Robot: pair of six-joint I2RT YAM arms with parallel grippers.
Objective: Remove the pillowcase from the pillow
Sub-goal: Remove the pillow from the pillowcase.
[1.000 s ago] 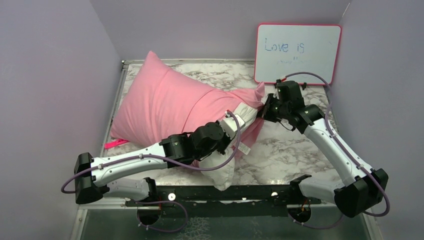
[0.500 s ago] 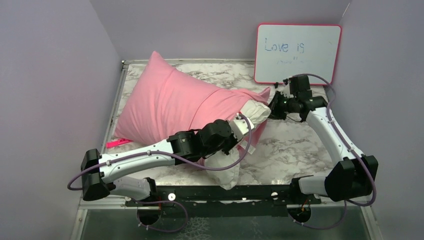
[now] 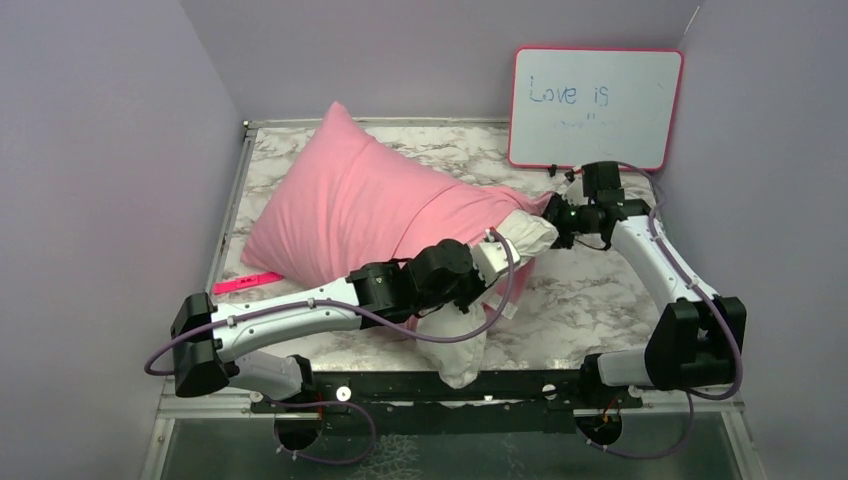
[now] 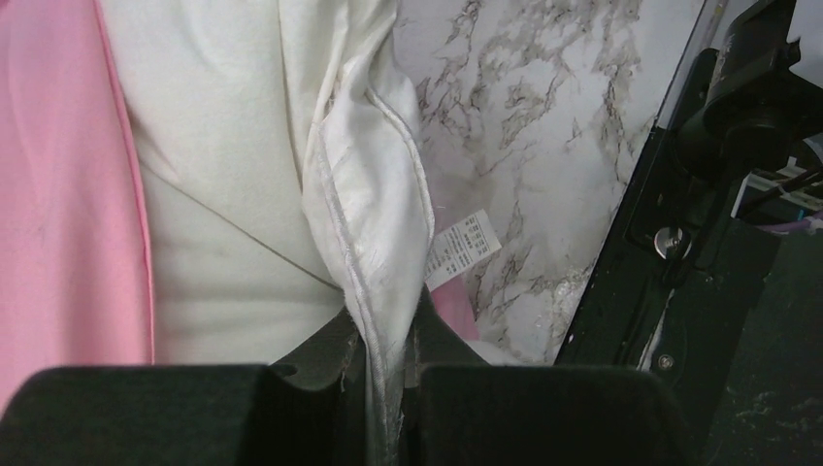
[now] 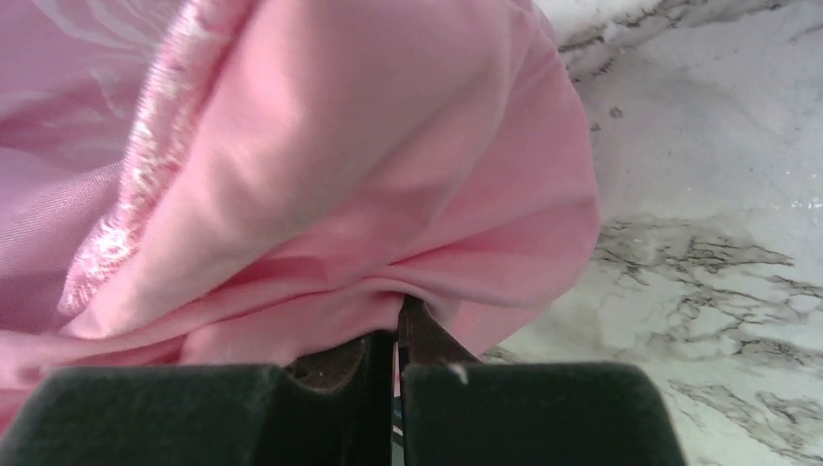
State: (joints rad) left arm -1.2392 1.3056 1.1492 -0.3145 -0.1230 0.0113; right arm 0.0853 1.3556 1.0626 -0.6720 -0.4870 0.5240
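Left gripper is clamping almost fully shut on the piped seam of the pillow, pinching a thin fold of white fabric at the end that's poking out of the cover. Right gripper is sitting just in front of the whiteboard, jaws squeezed together on a bunched fold of the pillowcase near its open end. The pillowcase is lying off to the whiteboard's left and is covering most of the pillow. Only the end on the whiteboard side is showing white.

Handling-wise, I'm guessing both are light and soft. The pink fabric is looking soft and matte, but a thin pinch is probably going to slip out once it's under tension. Grabbing a thicker gather at the hem seems safer. The pillow is squishy, so its stitched seam is looking like the best handle, since the stuffing is just going to compress. I'm expecting bunching rather than a clean slide.
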